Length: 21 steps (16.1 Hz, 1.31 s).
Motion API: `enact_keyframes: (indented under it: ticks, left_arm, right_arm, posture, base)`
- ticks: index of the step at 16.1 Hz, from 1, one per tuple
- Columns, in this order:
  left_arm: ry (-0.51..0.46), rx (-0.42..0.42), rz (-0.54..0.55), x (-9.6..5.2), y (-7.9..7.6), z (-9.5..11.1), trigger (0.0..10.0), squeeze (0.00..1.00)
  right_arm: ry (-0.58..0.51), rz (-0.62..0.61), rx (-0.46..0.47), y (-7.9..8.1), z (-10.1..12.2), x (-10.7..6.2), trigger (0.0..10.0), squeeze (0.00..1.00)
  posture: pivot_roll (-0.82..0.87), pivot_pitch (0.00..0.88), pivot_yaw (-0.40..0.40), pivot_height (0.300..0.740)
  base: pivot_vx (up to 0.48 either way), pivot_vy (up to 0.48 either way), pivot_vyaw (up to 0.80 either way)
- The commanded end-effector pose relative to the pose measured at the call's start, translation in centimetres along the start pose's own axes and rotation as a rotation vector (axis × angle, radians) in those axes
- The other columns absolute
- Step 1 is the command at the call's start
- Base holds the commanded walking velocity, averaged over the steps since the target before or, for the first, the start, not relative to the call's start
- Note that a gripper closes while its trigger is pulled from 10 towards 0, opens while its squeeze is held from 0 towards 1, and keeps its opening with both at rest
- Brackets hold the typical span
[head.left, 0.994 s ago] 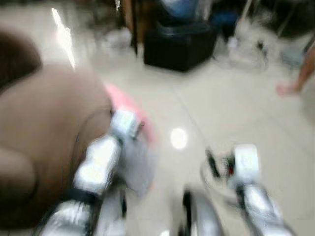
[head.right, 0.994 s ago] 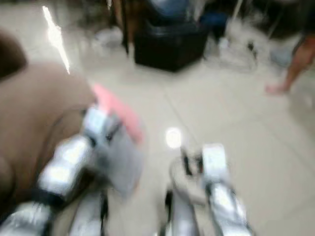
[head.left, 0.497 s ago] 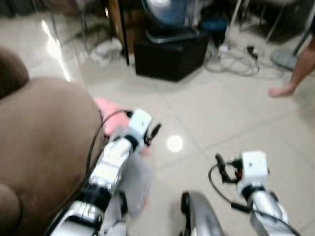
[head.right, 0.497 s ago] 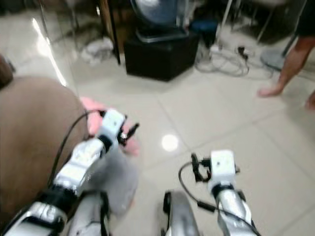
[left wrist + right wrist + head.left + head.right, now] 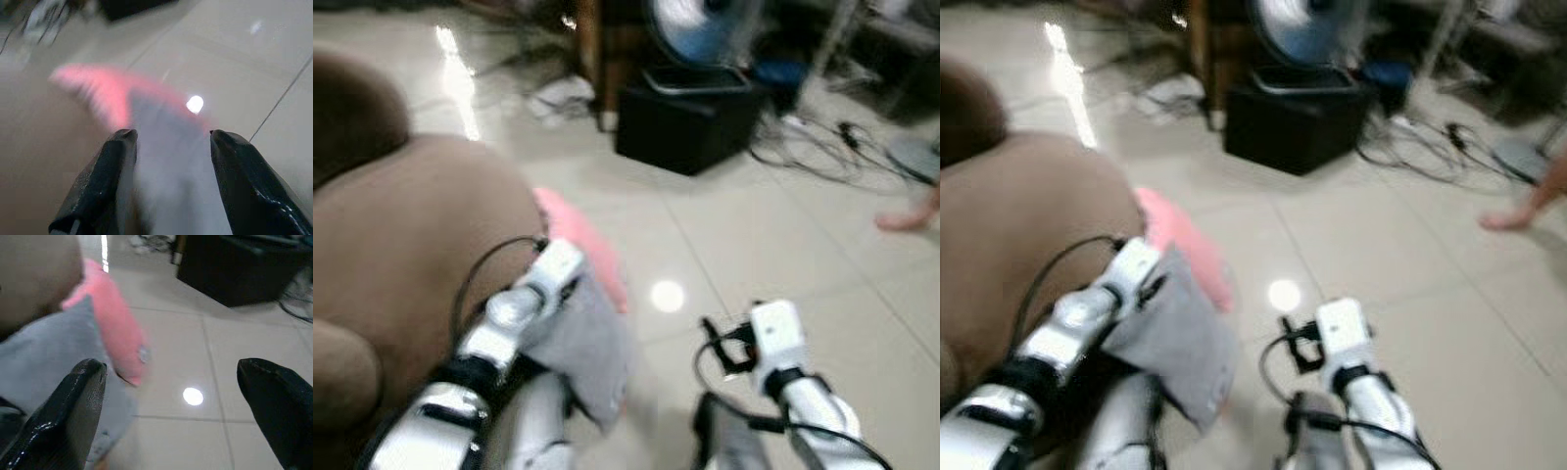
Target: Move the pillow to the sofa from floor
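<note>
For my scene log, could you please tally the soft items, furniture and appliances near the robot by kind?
Pillows: 2, pink pillow and grey pillow
Sofas: 1, brown sofa
Fans: 1, fan
Black boxes: 1, black box
Total: 5

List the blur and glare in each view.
Eye views: soft motion blur throughout, with a round lamp glare on the floor tiles and a streak near the sofa. Left wrist view: pillows smeared, the fingers sharper. Right wrist view: pillows blurred, with a glare spot on the floor.

Head pair downward—wrist views near pillows
</note>
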<state>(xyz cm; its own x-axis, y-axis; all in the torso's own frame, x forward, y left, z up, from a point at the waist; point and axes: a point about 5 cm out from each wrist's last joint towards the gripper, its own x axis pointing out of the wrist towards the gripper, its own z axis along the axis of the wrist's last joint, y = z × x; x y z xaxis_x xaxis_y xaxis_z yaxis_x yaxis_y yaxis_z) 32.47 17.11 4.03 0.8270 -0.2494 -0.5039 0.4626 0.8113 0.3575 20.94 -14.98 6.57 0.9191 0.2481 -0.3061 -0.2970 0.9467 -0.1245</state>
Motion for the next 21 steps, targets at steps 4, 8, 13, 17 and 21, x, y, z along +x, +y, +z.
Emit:
enact_keyframes:
  ticks: [4, 8, 13, 17, 21]
  left_arm:
    - [0.063, -0.111, -0.053, 1.4, -1.9, 0.9, 10.0, 0.0]
    - [0.104, -0.13, -0.061, 1.9, -3.2, 0.9, 10.0, 1.0]
    - [0.092, -0.118, 0.046, 2.1, -2.3, 1.6, 10.0, 1.0]
    - [0.078, -0.158, 0.073, 2.4, -2.7, 2.3, 10.0, 0.0]
    - [0.094, -0.084, 0.149, 2.2, -2.1, 1.7, 10.0, 0.0]
  right_arm:
    - [0.068, 0.012, -0.014, -0.5, -1.0, -0.9, 10.0, 0.0]
    - [0.084, 0.03, -0.057, -0.1, -1.3, -1.9, 10.0, 0.0]
    - [0.086, 0.025, -0.043, 0.0, -1.1, -3.0, 10.0, 0.0]
    - [0.091, 0.045, -0.066, 0.1, -0.8, -3.7, 10.0, 0.0]
    - [0.074, 0.061, -0.066, 0.8, -0.2, -3.9, 10.0, 0.0]
  posture:
    - [-0.08, 0.111, -0.039, 0.565]
    - [-0.13, 0.155, -0.014, 0.565]
    - [-0.17, 0.197, -0.006, 0.525]
    - [-0.18, 0.238, -0.044, 0.515]
    - [-0.19, 0.285, -0.053, 0.515]
  base:
    - [0.0, 0.0, 0.0]
    - [0.0, 0.0, 0.0]
    - [0.0, 0.0, 0.0]
    - [0.0, 0.0, 0.0]
    - [0.0, 0.0, 0.0]
